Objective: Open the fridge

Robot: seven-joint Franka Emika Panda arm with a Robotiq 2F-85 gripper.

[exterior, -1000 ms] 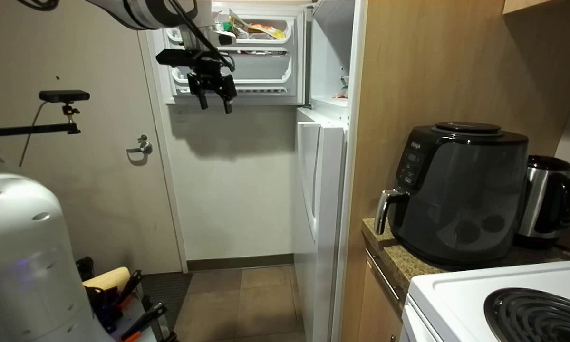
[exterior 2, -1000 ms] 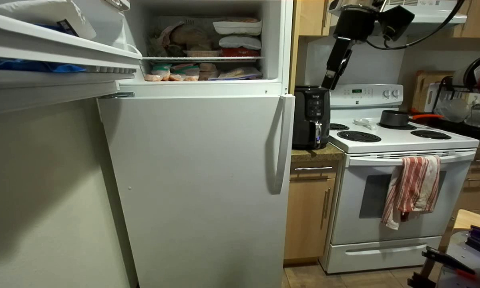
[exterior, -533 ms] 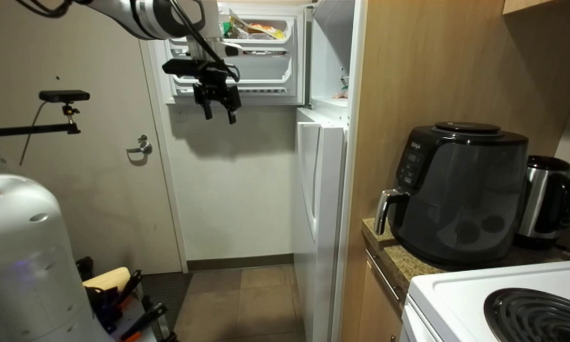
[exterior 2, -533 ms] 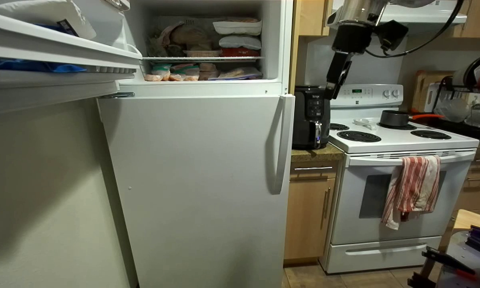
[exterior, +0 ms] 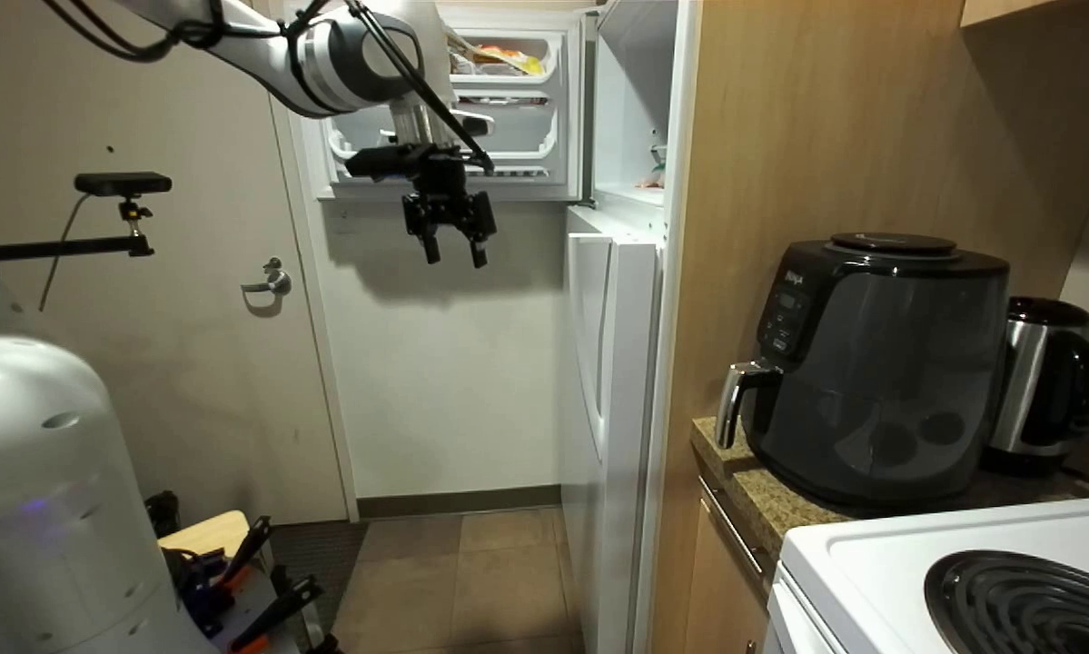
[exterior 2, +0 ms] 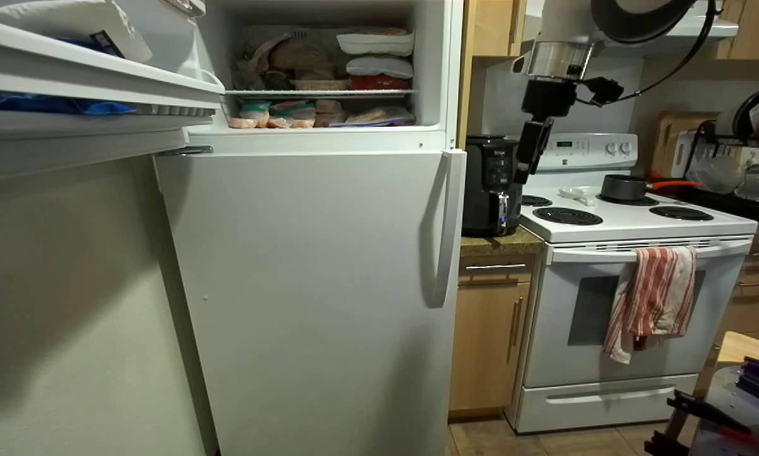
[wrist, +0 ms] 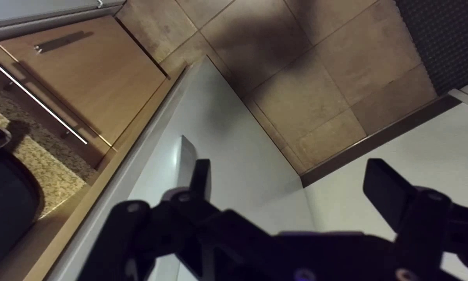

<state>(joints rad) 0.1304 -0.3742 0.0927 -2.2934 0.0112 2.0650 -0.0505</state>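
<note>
The white fridge shows in both exterior views. Its small upper door (exterior: 508,118) (exterior 2: 81,120) stands wide open, with packed food on the freezer shelves (exterior 2: 322,93). The larger lower door (exterior 2: 309,285) (exterior: 585,509) is shut; it also fills the middle of the wrist view (wrist: 241,156). Its long white handle (exterior 2: 450,228) (exterior: 589,336) runs along one edge and shows partly behind a finger in the wrist view (wrist: 185,160). My gripper (exterior: 456,258) (exterior 2: 522,177) (wrist: 288,168) is open, empty and pointing down, in front of the lower door and apart from the handle.
A black air fryer (exterior: 880,363) (exterior 2: 492,183) stands on the granite counter beside the fridge. A white stove (exterior 2: 620,304) (exterior: 944,581) is beyond it. A wall (exterior: 444,381) (wrist: 405,156) meets the fridge's hinge side. A grey door (exterior: 172,363) stands behind the arm.
My gripper has moved down, and towards the fridge handle in an exterior view, staying open. The arm has reached further in. The fridge doors have not moved.
</note>
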